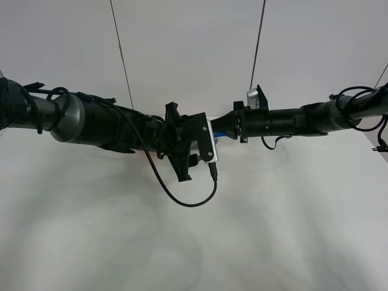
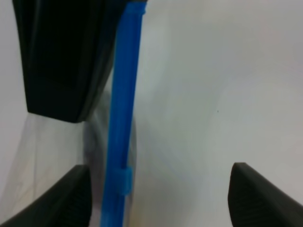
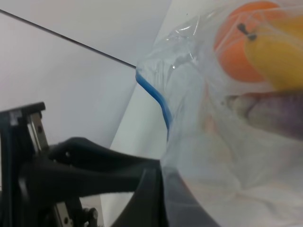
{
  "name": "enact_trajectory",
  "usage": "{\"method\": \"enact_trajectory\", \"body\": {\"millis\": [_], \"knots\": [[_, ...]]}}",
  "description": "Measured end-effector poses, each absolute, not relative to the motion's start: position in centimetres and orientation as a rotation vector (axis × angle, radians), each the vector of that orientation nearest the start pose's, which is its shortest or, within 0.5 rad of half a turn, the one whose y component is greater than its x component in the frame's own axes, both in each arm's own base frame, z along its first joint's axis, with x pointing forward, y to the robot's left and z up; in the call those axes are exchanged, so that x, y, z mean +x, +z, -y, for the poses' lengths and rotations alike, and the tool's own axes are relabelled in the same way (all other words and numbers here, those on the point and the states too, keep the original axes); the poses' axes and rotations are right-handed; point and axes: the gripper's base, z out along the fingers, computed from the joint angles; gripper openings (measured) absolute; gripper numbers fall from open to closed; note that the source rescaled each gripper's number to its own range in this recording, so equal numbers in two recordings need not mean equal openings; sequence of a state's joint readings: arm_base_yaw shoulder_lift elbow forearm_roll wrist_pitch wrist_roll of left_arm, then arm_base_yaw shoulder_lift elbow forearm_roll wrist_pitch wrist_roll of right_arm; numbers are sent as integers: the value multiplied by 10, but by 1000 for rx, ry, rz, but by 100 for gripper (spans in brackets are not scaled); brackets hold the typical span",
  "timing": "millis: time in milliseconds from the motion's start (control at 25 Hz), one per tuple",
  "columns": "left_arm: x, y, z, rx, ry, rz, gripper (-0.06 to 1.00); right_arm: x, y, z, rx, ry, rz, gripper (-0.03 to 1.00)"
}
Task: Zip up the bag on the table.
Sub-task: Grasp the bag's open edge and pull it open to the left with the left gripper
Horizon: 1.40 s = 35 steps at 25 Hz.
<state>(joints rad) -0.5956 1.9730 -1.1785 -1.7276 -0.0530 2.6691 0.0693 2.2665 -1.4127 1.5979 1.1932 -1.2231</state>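
Observation:
The bag (image 3: 246, 156) is clear plastic with orange, yellow and purple items inside; in the exterior high view the arms hide nearly all of it. Its blue zipper strip (image 2: 122, 118) runs through the left wrist view, with a small blue slider (image 2: 124, 182) on it. My left gripper (image 2: 163, 198) is open, and the strip lies between its fingers (image 2: 71, 198), close to one of them. My right gripper (image 3: 161, 189) is shut on the bag's edge by the strip (image 3: 158, 101). Both grippers meet at the middle of the table (image 1: 194, 242).
A black cable loop (image 1: 188, 194) hangs under the left wrist. Two thin lines (image 1: 121, 48) run up the back wall. The right arm's dark finger (image 2: 61, 56) sits close beside the strip in the left wrist view.

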Motion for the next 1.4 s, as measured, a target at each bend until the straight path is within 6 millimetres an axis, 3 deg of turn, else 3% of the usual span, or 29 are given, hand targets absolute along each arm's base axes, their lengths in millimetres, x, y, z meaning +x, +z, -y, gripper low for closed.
{"method": "enact_trajectory", "body": {"millis": [280, 680, 960, 1040, 1240, 1400], "knots": [[359, 176, 237, 1535, 256, -1640, 94, 425, 136, -114, -287, 1610, -2160, 0], [362, 160, 234, 1550, 302, -1691, 93, 425, 136, -115, -288, 1612, -2159, 0], [363, 160, 233, 1515, 295, -1722, 78, 425, 136, -115, -290, 1611, -2160, 0], [363, 160, 232, 1501, 294, -1735, 70, 424, 135, -115, -294, 1610, -2163, 0], [363, 160, 232, 1496, 298, -1740, 31, 424, 135, -114, -300, 1604, -2169, 0], [363, 160, 232, 1496, 298, -1740, 13, 425, 135, -114, -295, 1598, -2171, 0]]}}
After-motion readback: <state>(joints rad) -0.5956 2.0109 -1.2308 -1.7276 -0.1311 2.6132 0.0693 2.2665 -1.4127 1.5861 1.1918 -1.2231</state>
